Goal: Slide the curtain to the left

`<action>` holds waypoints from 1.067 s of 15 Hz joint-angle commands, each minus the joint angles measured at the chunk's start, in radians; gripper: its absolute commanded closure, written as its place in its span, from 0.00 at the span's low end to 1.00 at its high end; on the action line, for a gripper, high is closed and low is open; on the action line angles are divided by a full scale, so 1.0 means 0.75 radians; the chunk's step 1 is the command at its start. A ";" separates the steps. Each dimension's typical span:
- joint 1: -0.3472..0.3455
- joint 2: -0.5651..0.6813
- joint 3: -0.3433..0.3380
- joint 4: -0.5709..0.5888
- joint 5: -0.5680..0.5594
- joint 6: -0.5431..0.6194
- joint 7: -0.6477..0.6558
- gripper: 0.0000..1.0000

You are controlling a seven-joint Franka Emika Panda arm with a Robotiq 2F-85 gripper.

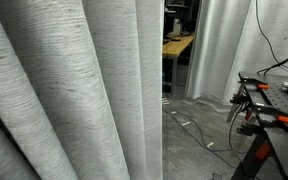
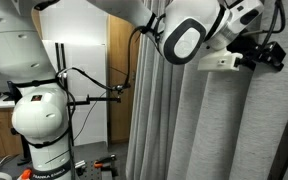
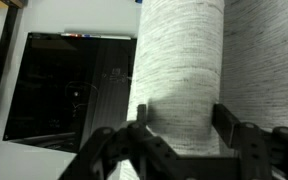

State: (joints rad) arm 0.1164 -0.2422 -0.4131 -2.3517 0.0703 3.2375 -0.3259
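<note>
curtain (image 1: 64,90) of light-grey streaked fabric hangs in deep folds and fills the 9 o'clock half of an exterior view, with a black surface (image 1: 274,98) at 3 o'clock. in an exterior view the white arm (image 2: 39,110) reaches up to 1 o'clock, where the gripper (image 2: 269,50) is at the fabric. in the wrist view the gripper, at 6 o'clock, has its jaws spread apart with one fold between them, and a dark pane (image 3: 69,90) lies at 9 o'clock.
</note>
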 commanded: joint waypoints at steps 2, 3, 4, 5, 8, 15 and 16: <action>0.030 0.025 -0.025 0.056 0.015 -0.063 -0.001 0.68; 0.027 0.028 -0.024 0.059 0.015 -0.067 -0.001 0.75; 0.026 0.030 -0.025 0.062 0.015 -0.070 -0.001 0.82; 0.027 0.031 -0.027 0.067 0.017 -0.077 -0.001 0.91; 0.028 0.030 -0.030 0.075 0.020 -0.098 -0.002 1.00; 0.061 0.052 0.016 0.077 0.048 -0.107 0.035 1.00; 0.066 0.061 0.031 0.077 0.050 -0.100 0.042 1.00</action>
State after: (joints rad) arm 0.1430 -0.2297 -0.4077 -2.3222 0.0869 3.1730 -0.3234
